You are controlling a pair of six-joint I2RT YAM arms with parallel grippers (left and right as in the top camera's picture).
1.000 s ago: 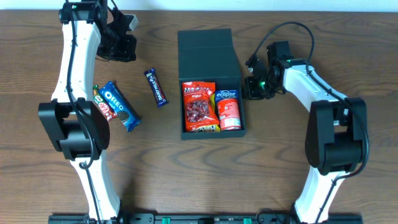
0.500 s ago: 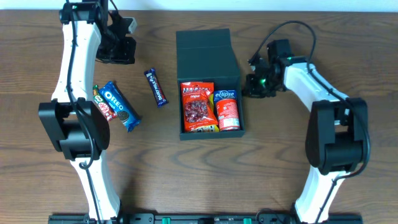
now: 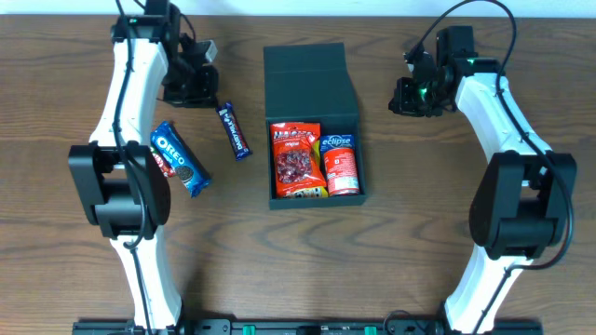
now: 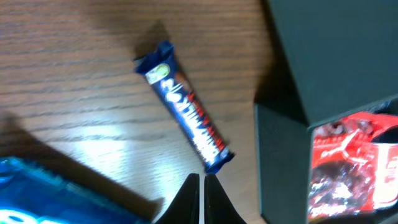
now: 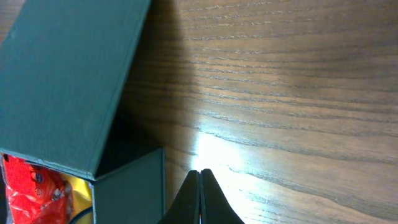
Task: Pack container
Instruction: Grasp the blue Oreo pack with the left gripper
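Presumably handles as light, stiff cardboard: take the container [image 3: 317, 200] by the free edge of its lid [image 3: 312, 82], with left tool [image 4: 202, 180] and right tool [image 5: 199, 175] pinched empty on either side of it.

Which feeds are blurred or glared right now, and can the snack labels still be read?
Overhead: sharp and evenly lit, and the Oreo pack reads fine. Left wrist: soft, the print on the bar is smeared, and there is a pale sheen on the table. Right wrist: the wood grain is crisp, with a bright glare patch beside the box, whose lid shades the wood next to it.
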